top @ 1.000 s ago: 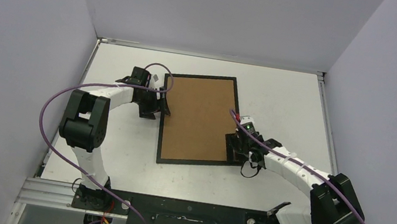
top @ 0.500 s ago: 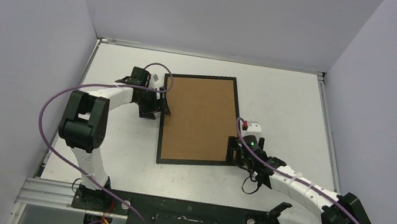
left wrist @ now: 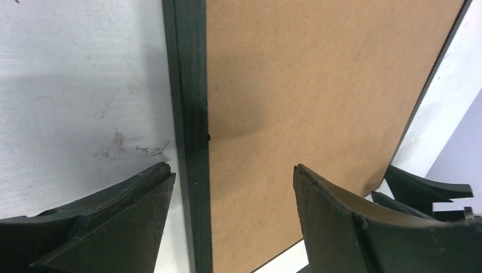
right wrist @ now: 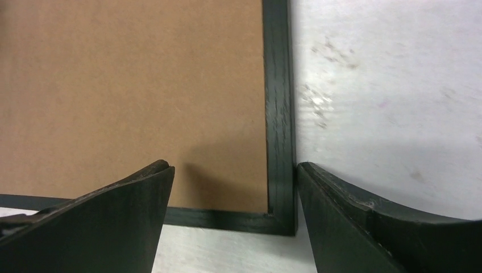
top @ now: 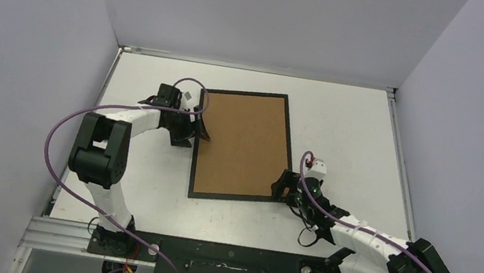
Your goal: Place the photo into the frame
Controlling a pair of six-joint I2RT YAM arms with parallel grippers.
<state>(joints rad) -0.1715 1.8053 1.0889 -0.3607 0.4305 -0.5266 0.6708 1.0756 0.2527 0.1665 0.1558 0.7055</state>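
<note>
The black frame (top: 192, 165) lies flat in the middle of the table, filled by a brown cardboard backing (top: 241, 144). The photo is hidden. My left gripper (top: 197, 133) is open and straddles the frame's left bar (left wrist: 190, 114), one finger over the table and the other over the backing (left wrist: 318, 85). My right gripper (top: 282, 186) is open at the frame's near right corner (right wrist: 278, 216). One of its fingers is over the backing (right wrist: 131, 85); the other stands just outside the right bar. Neither gripper holds anything.
The white table (top: 348, 131) has scuff marks by the frame (right wrist: 324, 102). Grey walls close in the left, right and far sides. Purple cables loop off both arms. The right gripper's fingers (left wrist: 426, 190) show at the edge of the left wrist view.
My right gripper has turned at the frame's near right corner, and its jaws have widened. The left gripper has stayed at the left bar.
</note>
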